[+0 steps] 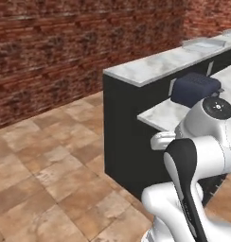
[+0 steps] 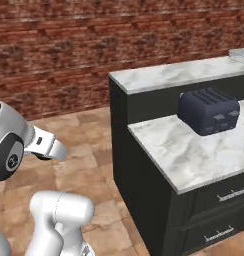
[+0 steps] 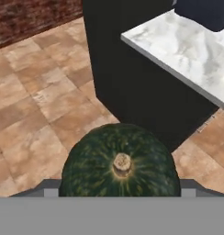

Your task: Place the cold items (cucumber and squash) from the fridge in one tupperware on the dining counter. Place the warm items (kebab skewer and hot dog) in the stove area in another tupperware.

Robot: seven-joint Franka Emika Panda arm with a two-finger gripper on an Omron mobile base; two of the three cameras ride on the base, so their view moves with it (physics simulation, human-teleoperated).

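So right up against your pincer (image 3: 119,195) sat the squash (image 3: 120,163), dark green, stem scar facing straight back at the hand camera. The jaws stood wide, one on each side of it, and it looked carried between them, though the actual contact was hidden at the bottom edge of the view. It's round, so there was no long axis to fuss over; the stem pointed back along the hand.

Past it was just tiled floor (image 3: 36,101), then the dark cabinet with the marble tabletop (image 3: 187,50) off to the upper right in the hand view. From the base cameras you had a navy toaster (image 2: 209,111) on that lower tabletop and a higher ledge (image 2: 174,74) behind it. I couldn't spot any tupperware for sure, so my guess is you needed more driving first.
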